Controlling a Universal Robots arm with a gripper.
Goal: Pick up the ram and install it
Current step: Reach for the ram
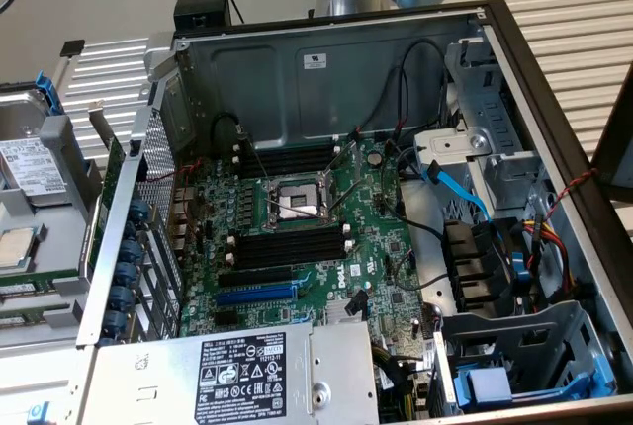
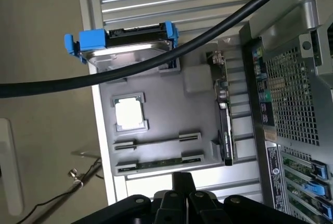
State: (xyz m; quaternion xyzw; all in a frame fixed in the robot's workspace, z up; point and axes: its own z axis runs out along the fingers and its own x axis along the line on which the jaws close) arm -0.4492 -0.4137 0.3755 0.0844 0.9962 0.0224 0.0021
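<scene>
Beside the open computer case (image 2: pixel 296 88), the ram (image 2: pixel 156 162) sits on edge in a groove of the gray parts tray (image 2: pixel 166 107), apparently so it stays easy to grasp. The gripper (image 2: pixel 183 178) hovers near it, clenched and empty.

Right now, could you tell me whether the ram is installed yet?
Not installed: the ram sits in the grey tray outside the case; motherboard slots look empty.

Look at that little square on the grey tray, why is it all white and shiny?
Wrist view: light bounces off the square chip, so it glares plain white on the grey tray; the blue-clipped drive gleams along its edge too. Exterior view: the computer case is dimmer inside, shadowed around the drive bays.
</scene>
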